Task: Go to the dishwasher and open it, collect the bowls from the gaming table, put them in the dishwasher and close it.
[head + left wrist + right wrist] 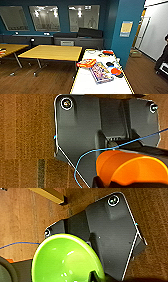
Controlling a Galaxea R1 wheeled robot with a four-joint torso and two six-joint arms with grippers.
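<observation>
Glossy lime-green plastic bowl (65, 259) clamped in right gripper (93, 276) | orange plastic bowl (130, 169) clamped in left gripper (100, 183), above brown wood floor (25, 139) | white-topped, yellow-sided gaming table (85, 82) directly ahead, strewn with colourful game boxes (100, 71) | person (163, 56) at right edge

Walls: deep teal (110, 22), with a teal pillar (126, 37) carrying a pale poster (126, 28).
Windows: three glazed panels (45, 18) along the back wall, reflecting ceiling lights.
Floor: dark brown wood planks (50, 77).
Tables: two yellow-topped tables (53, 52) on metal legs, side by side.
Counter: low dark grey unit (77, 41) under the windows, a black case (90, 32) lying on it.
Doorway: bright white corridor wall (155, 27) beyond the pillar.
</observation>
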